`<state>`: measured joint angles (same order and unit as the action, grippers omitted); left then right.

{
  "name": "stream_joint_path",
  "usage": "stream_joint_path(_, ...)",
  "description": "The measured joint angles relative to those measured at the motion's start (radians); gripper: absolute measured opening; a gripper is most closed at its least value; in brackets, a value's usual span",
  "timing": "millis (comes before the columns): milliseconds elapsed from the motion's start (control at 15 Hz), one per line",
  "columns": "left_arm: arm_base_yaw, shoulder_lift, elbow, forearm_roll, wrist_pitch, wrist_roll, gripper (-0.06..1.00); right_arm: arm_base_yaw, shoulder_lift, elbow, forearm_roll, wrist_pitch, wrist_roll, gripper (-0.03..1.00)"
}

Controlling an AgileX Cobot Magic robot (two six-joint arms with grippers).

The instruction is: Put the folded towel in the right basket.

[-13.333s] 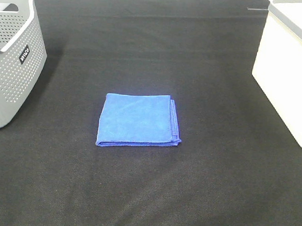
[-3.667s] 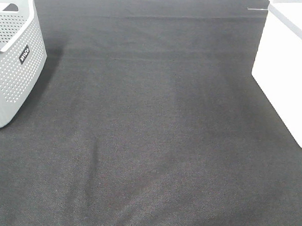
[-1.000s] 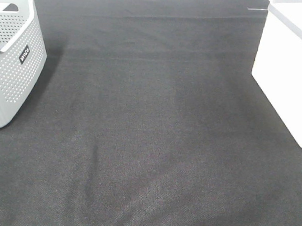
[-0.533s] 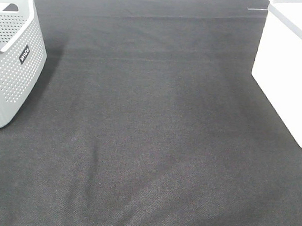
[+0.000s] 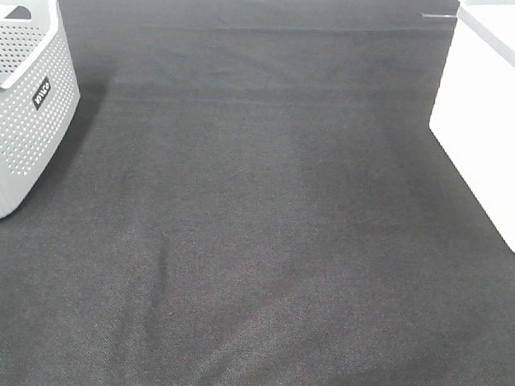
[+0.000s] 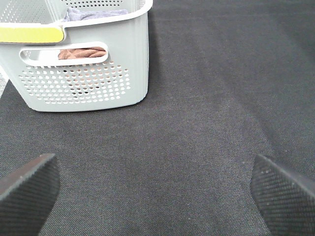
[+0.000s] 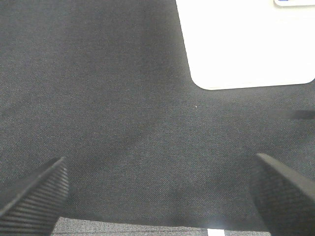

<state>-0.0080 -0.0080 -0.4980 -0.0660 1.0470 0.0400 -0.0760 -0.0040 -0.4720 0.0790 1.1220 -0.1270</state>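
Observation:
The folded towel shows only as a bit of blue through the white basket's handle opening in the right wrist view; the black cloth where it lay is bare. The white right basket stands at the right edge of the exterior view, and its wall shows in the right wrist view; its inside is mostly hidden. My left gripper is open and empty over the black cloth, facing the grey basket. My right gripper is open and empty over the cloth near the white basket. Neither gripper shows in the exterior view.
A grey perforated basket stands at the left edge; in the left wrist view it holds brown and grey cloths. A black cloth covers the table.
The blue folded towel that lay mid-table 13.3 s ago is gone from the cloth. Over the last 3.7 s nothing has visibly changed.

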Motion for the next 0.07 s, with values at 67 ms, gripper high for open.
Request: stream_joint_path(67, 0.0, 0.0, 0.0, 0.0, 0.0, 0.0, 0.98, 0.0, 0.0, 0.0, 0.0, 0.0, 0.0, 0.97)
